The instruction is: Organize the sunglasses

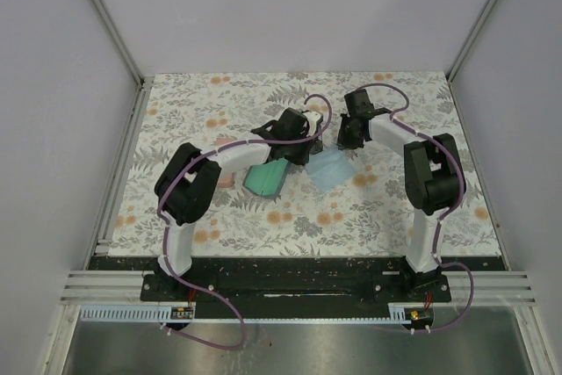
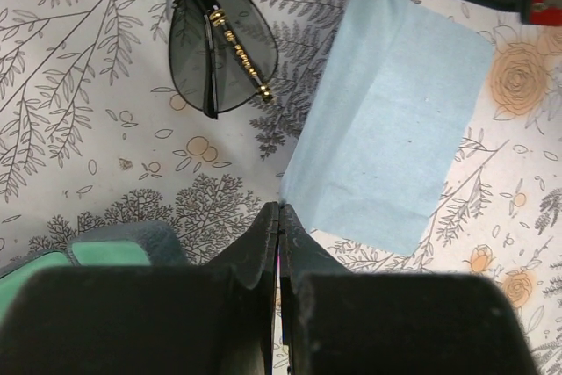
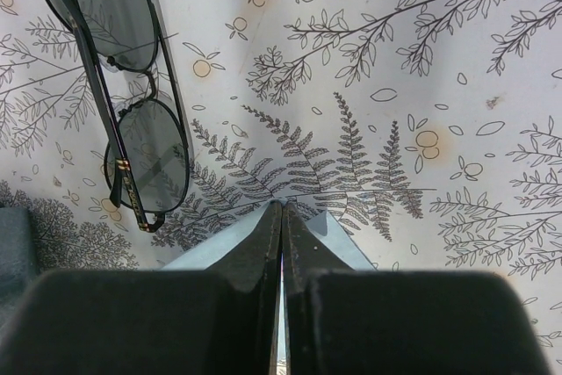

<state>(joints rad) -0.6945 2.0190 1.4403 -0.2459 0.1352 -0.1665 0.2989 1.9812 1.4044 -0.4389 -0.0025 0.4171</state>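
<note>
The left gripper (image 2: 279, 210) stood with jaws pressed together, tips at the near corner of a light blue cloth (image 2: 391, 138) lying flat on the floral table cover (image 2: 79, 129). Folded dark sunglasses (image 2: 224, 50) lay beyond, just beside the cloth. A green-and-grey object (image 2: 105, 252) sat lower left, partly hidden.

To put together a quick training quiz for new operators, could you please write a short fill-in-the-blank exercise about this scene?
1. The left claw and the right claw are both ____.
2. The cloth is light ____ in colour.
3. In the left wrist view, the sunglasses lie to the ____ of the cloth.
4. The sunglasses lie with their arms ____ across the lenses.

Missing words: shut; blue; left; folded.
</note>
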